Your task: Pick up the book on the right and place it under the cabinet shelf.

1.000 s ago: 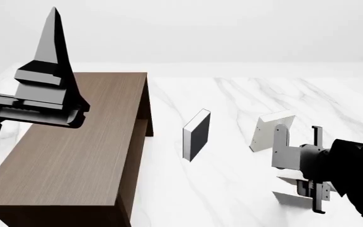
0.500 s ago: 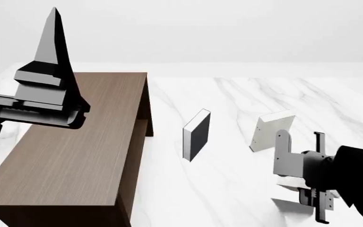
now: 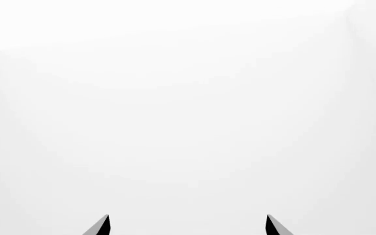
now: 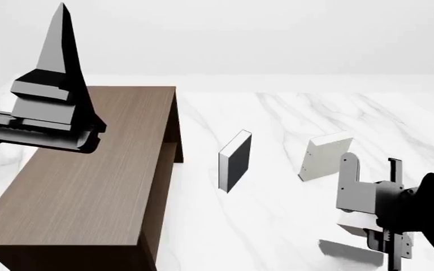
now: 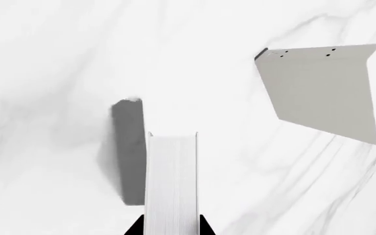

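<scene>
My right gripper (image 4: 368, 228) is shut on the plain white book (image 4: 350, 221) and holds it above the marble floor, with its shadow below. In the right wrist view the book (image 5: 170, 181) stands edge-on between the two black jaws of the gripper (image 5: 170, 227). The dark-brown cabinet (image 4: 89, 180) stands at the left; its shelf board is hidden from here. My left gripper (image 4: 55, 68) is raised high over the cabinet, open and empty. In the left wrist view the gripper (image 3: 188, 225) shows only two spread tips against white.
A second pale book (image 4: 324, 156) stands just beyond my right gripper; it also shows in the right wrist view (image 5: 325, 90). A black-covered book (image 4: 235, 161) stands upright between it and the cabinet. The floor is white marble (image 4: 277, 226).
My right gripper has lifted the white book off the floor and drawn it right and nearer; its shadow now lies apart below. The left arm has barely moved.
</scene>
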Tool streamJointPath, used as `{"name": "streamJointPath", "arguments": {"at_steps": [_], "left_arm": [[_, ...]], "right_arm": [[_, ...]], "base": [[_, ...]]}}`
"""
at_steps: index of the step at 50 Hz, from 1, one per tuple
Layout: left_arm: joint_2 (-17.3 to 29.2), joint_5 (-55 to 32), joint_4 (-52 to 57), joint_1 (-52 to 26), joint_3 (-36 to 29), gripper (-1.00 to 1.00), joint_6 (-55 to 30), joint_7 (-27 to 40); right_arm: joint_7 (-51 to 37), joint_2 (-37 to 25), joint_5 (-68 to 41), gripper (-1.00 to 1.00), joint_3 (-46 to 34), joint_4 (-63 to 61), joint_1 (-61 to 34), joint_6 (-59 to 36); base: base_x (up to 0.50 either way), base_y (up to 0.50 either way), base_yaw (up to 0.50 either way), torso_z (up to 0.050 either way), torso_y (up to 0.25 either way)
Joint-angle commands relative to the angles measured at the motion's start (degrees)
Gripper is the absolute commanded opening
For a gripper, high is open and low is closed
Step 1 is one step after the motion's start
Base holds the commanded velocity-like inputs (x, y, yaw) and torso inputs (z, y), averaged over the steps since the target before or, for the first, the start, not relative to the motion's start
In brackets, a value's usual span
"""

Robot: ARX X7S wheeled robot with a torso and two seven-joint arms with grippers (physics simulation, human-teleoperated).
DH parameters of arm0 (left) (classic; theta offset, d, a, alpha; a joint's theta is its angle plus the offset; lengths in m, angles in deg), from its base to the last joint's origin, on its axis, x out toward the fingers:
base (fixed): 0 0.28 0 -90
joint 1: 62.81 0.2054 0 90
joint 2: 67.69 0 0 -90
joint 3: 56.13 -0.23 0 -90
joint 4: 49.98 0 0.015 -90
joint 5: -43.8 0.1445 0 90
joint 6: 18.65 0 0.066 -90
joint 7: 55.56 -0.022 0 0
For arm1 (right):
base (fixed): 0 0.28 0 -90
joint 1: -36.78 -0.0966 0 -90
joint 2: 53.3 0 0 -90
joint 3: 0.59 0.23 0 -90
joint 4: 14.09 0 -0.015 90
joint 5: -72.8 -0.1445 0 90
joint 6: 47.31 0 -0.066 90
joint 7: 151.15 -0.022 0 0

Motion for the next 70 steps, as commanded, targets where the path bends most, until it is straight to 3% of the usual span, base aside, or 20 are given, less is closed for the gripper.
{"name": "streamJointPath", "arguments": {"at_steps": [1,48,70], "left_arm": [[-0.18,-0.92,-0.08,-0.4,0.39,1.0,-0.33,0.49],[-4.4,-1.0,0.36,1.36,5.52,1.0,-5.26,-1.33],[-5.04,-1.41,-0.15,0.61,5.43,1.0,-6.26,-0.8]], "right_arm": [[0.94,-1.56,3.17,-1.0,0.78,-2.82,-3.75,-0.98],[-4.63,-6.54,-13.1,-1.0,17.96,-14.08,-6.16,-3.64],[-13.94,-9.81,-28.35,-1.0,27.05,-11.54,0.77,4.03]], "base": [[0.0,0.0,0.0,0.0,0.0],[0.0,0.0,0.0,0.0,0.001],[0.0,0.0,0.0,0.0,0.001]]}}
